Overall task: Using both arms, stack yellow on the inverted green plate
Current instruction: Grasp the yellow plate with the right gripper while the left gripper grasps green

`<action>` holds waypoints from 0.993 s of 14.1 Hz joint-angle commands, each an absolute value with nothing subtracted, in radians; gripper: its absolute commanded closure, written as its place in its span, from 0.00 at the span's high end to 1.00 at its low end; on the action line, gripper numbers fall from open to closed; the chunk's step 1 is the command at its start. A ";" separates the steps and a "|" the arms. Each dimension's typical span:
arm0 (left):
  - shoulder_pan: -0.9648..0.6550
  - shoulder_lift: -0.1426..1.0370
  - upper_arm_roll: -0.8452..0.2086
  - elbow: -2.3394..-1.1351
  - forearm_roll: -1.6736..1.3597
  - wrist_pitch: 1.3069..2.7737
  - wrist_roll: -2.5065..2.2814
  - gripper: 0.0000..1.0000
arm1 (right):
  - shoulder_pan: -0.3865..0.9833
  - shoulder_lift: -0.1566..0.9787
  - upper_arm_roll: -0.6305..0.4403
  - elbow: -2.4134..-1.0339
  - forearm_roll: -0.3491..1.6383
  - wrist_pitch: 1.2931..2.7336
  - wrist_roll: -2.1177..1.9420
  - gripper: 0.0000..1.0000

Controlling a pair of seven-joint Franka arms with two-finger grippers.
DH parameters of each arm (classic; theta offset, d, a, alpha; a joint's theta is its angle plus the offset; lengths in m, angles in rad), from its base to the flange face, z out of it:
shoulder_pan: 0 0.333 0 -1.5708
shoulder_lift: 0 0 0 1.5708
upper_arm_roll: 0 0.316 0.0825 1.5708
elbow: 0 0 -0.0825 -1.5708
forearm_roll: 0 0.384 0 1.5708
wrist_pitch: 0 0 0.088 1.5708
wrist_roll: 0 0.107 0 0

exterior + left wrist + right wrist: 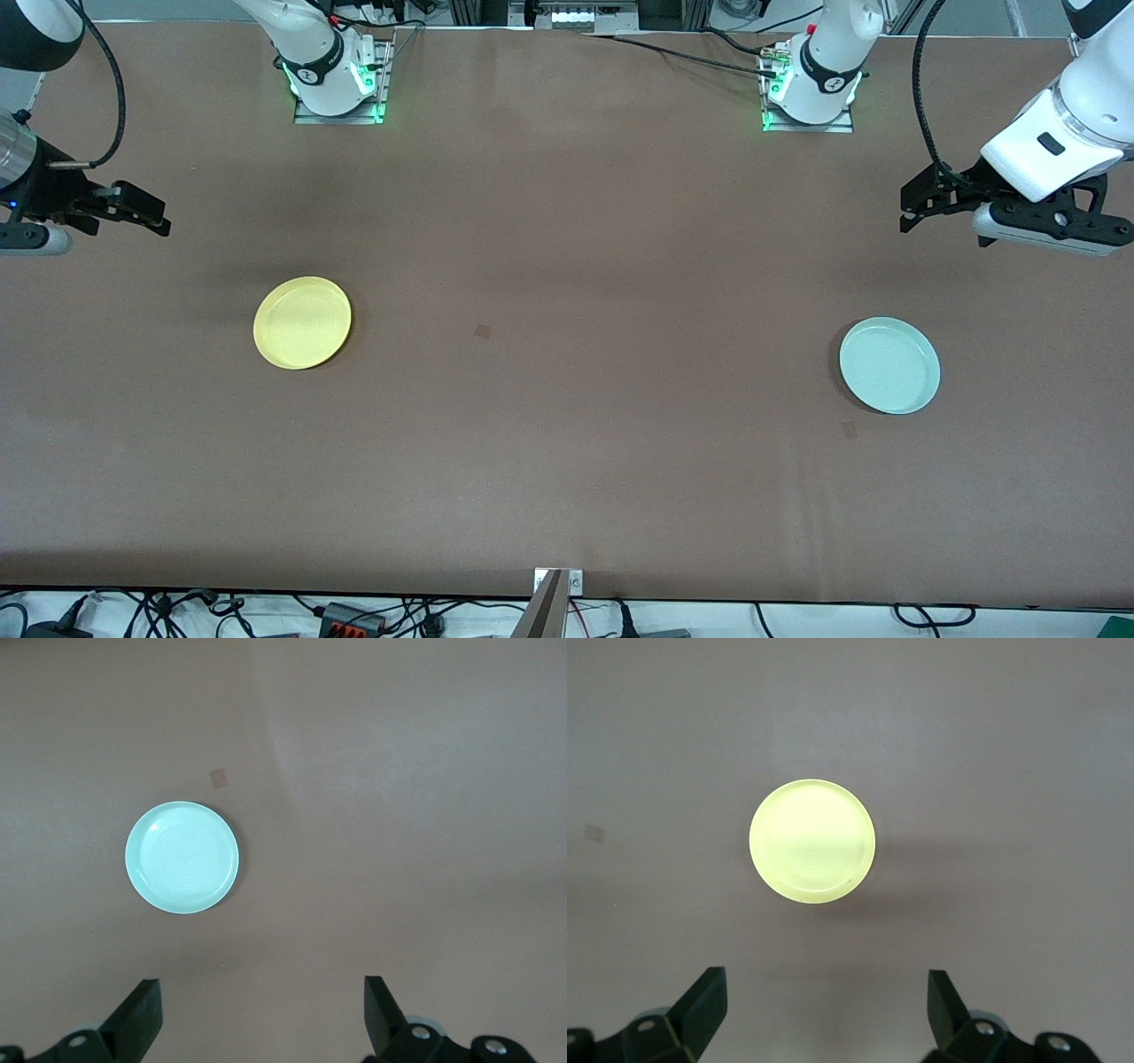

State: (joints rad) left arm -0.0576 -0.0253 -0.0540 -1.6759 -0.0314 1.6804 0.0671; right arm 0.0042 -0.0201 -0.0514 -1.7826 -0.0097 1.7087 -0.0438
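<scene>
The yellow plate (302, 322) (812, 841) lies flat on the brown table toward the right arm's end. The pale green plate (889, 365) (182, 857) lies flat toward the left arm's end, hollow side up. The two plates are far apart. My right gripper (152, 213) (827, 1005) hangs open and empty over the table at its end, off to the side of the yellow plate. At the other end my left gripper (917, 206) (263, 1010) is also up in the air, open and empty, off to the side of the green plate.
Both arm bases (337, 80) (811, 89) stand along the table edge farthest from the front camera. Two small dark patches (483, 330) (849, 430) mark the brown cover. A metal bracket (556, 595) and cables sit at the nearest edge.
</scene>
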 commanded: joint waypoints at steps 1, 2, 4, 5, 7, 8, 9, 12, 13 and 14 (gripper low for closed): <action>-0.061 0.018 -0.055 -1.646 -0.020 1.658 0.072 1.00 | 0.005 0.008 -0.051 -1.764 -0.018 1.692 -0.052 1.00; -0.057 0.018 -0.055 -1.646 -0.020 1.658 0.077 1.00 | 0.003 0.011 -0.051 -1.764 -0.015 1.692 -0.051 1.00; -0.051 0.040 -0.055 -1.640 -0.021 1.658 0.077 1.00 | 0.002 0.017 -0.051 -1.764 -0.009 1.692 -0.051 1.00; -0.048 0.049 -0.054 -1.634 -0.021 1.658 0.077 1.00 | -0.002 0.018 -0.051 -1.763 -0.009 1.692 -0.049 1.00; -0.048 0.081 -0.045 -1.634 -0.020 1.658 0.078 1.00 | -0.002 0.020 -0.052 -1.763 -0.009 1.692 -0.049 1.00; -0.046 0.101 -0.041 -1.634 -0.018 1.658 0.074 1.00 | -0.002 0.021 -0.052 -1.763 -0.008 1.690 -0.051 1.00; -0.029 0.104 -0.035 -1.637 -0.011 1.658 0.093 1.00 | -0.002 0.025 -0.052 -1.763 -0.008 1.692 -0.051 1.00; 0.061 0.190 -0.035 -1.641 -0.009 1.670 0.143 1.00 | -0.005 0.034 -0.057 -1.761 -0.008 1.692 -0.051 1.00; 0.089 0.225 -0.037 -1.634 -0.006 1.693 0.158 1.00 | -0.006 0.035 -0.058 -1.761 -0.008 1.690 -0.054 1.00; 0.116 0.253 -0.037 -1.635 -0.006 1.742 0.197 1.00 | -0.006 0.035 -0.060 -1.761 -0.008 1.690 -0.055 1.00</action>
